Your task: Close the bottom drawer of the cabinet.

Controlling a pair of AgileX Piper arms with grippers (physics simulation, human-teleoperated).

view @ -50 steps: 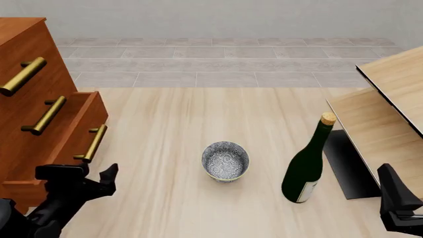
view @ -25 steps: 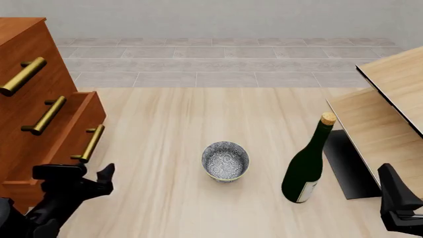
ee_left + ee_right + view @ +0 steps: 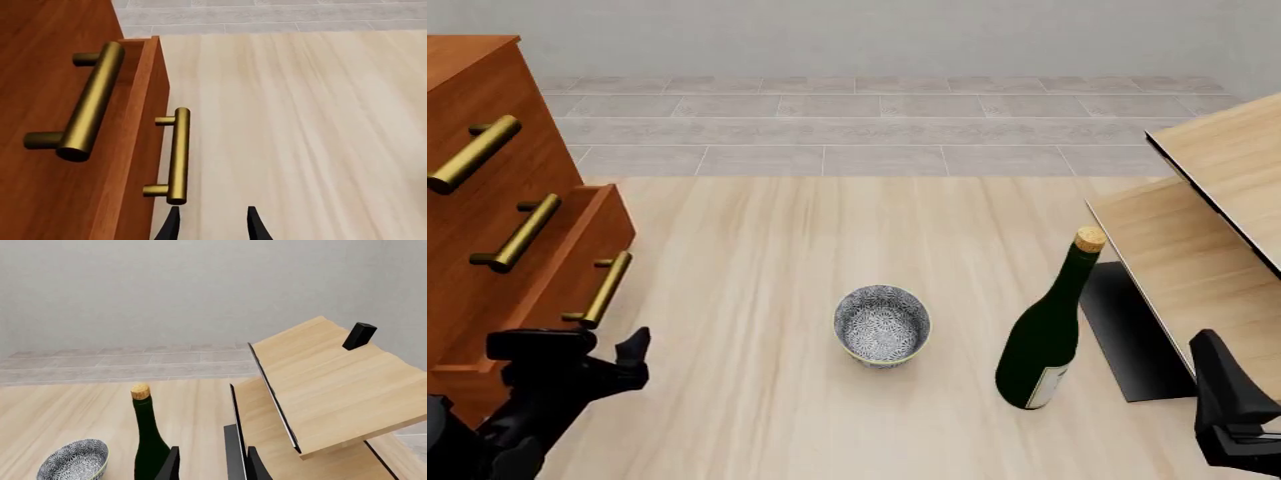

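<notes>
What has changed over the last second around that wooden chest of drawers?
The bottom drawer has slid a little further into the cabinet, with the left pincer following it leftward. It is not fully shut. The bowl, the bottle and the right pincer have stayed put.

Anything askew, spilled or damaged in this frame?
Only the reddish-brown wooden cabinet's bottom drawer, with its brass bar handle, sticks out past the two above. The dark green corked bottle stands upright and the blue-patterned bowl sits level; no spill or damage shows.
</notes>
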